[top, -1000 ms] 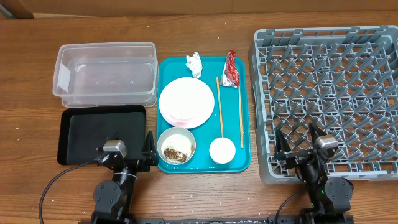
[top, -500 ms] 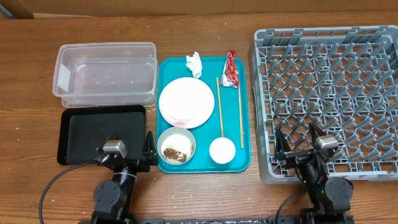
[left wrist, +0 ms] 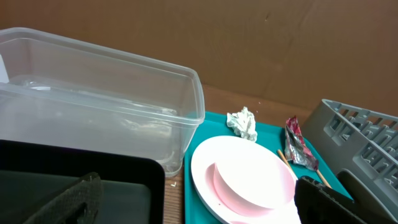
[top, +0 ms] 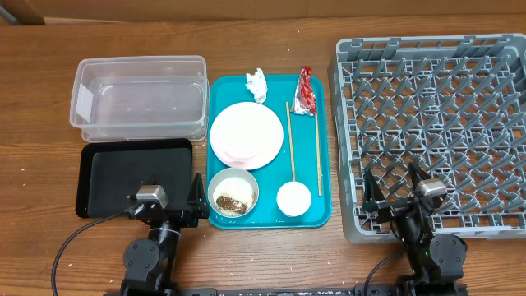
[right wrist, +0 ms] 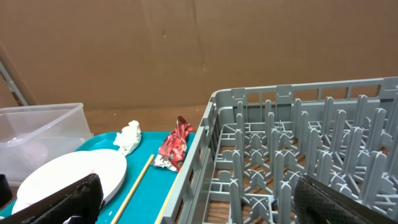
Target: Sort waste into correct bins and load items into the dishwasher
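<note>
Crumpled tissue (top: 257, 84) at teal tray's (top: 325, 215) far edge: light, soft, likely crushes, so pinch its crown; left gripper (left wrist: 196, 186) and right gripper (right wrist: 196, 186) jaws apart, empty.

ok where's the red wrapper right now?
Overhead view: the red-and-white wrapper sits at the teal tray's far right corner, right of the crumpled tissue, just past the chopsticks' far ends and beside the dish rack's left wall.
</note>
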You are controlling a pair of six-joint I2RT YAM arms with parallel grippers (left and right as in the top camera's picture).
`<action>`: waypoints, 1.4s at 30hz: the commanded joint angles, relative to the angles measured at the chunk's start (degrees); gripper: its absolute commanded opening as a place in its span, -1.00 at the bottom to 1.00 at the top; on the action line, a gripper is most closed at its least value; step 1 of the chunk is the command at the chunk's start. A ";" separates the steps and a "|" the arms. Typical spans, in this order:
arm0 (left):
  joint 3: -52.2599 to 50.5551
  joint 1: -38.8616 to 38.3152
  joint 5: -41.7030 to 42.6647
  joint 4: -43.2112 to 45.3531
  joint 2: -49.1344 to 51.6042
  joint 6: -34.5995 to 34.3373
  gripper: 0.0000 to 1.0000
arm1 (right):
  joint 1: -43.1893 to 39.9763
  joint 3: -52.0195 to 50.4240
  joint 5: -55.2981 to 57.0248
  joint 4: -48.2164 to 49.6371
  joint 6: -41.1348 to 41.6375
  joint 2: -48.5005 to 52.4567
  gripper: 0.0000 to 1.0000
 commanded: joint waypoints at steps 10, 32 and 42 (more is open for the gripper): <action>-0.28 -0.35 0.28 0.22 -0.48 -0.35 1.00 | -0.13 0.61 -17.14 4.57 8.96 -0.50 1.00; -0.17 -0.35 13.22 9.77 -0.48 -15.93 1.00 | -0.13 63.06 -19.76 -43.71 10.32 41.38 1.00; 28.26 -0.37 19.61 -10.80 13.51 -14.27 1.00 | -0.13 64.67 -16.81 -47.50 17.22 54.53 1.00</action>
